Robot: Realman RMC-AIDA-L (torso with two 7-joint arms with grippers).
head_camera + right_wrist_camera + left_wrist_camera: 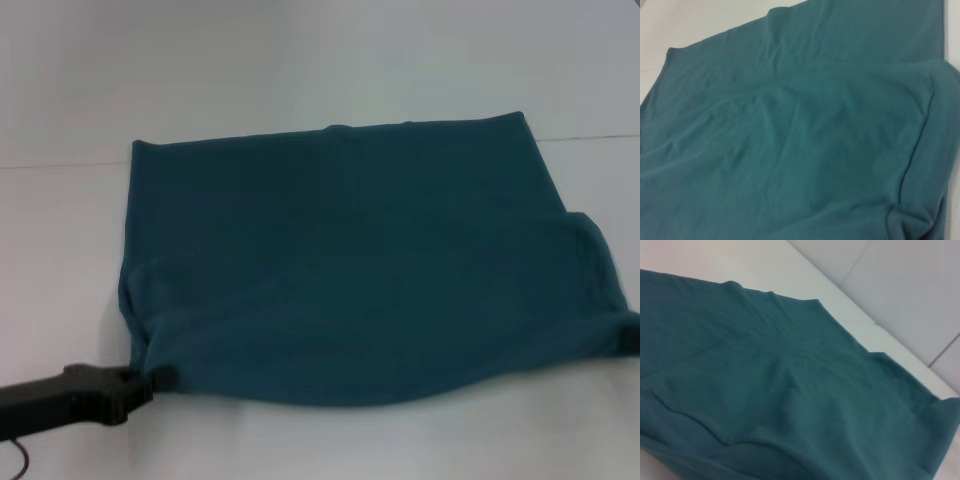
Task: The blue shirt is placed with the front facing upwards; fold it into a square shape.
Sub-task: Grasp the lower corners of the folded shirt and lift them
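1. The shirt [350, 260] lies on the table [300, 60], plain side up, already partly folded.
2. Our left gripper [150, 382] touches its near left corner; jaw opening unclear.
3. Our right gripper [633, 340] is barely visible at the near right corner; we cannot tell its grip.
4. The cloth looks soft, light and limp; we judge corners the best holds.

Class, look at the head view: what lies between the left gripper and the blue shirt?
Nothing. In the head view the left gripper sits right at the near left corner of the blue shirt, with no bare table showing between them.
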